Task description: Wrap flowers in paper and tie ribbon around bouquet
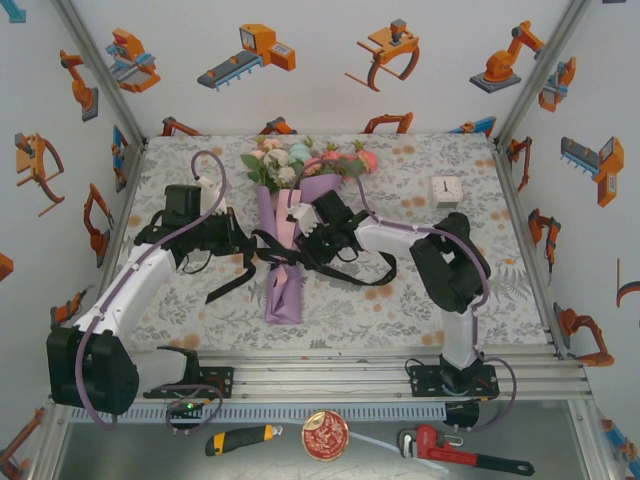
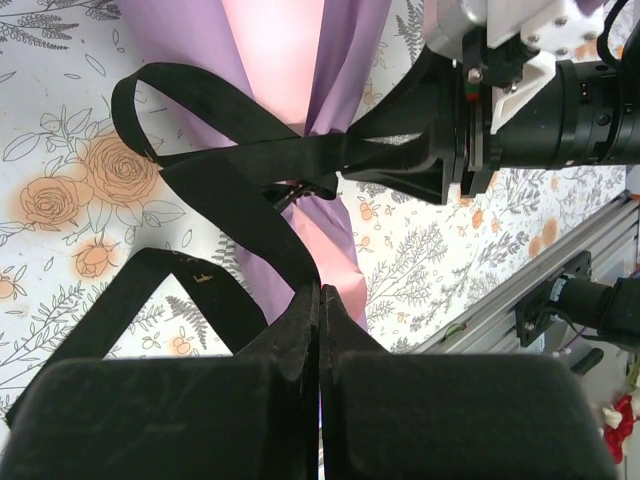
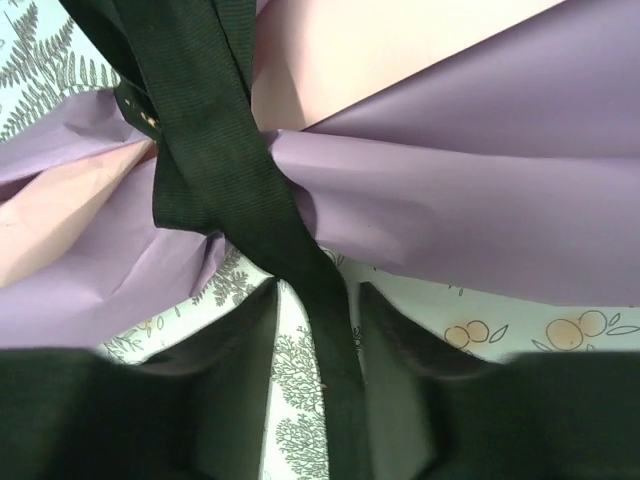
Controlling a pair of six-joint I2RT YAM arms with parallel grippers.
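Ribbon (image 2: 240,165), thin and floppy, is pinched on its left run by the left gripper (image 2: 320,300), jaws pressed shut. At bench (image 1: 505,300) centre lies the bouquet (image 1: 283,235), with the ribbon crossed at its waist. Its paper (image 3: 480,200) looks light and easily creased. Further right, the right gripper (image 3: 318,295) stands part open, the ribbon passing between its jaws ungripped. Judgement: take the ribbon flat, near the crossing, as it probably slips.

White walls (image 1: 320,100) (robot prints), floral tablecloth (image 1: 420,310)
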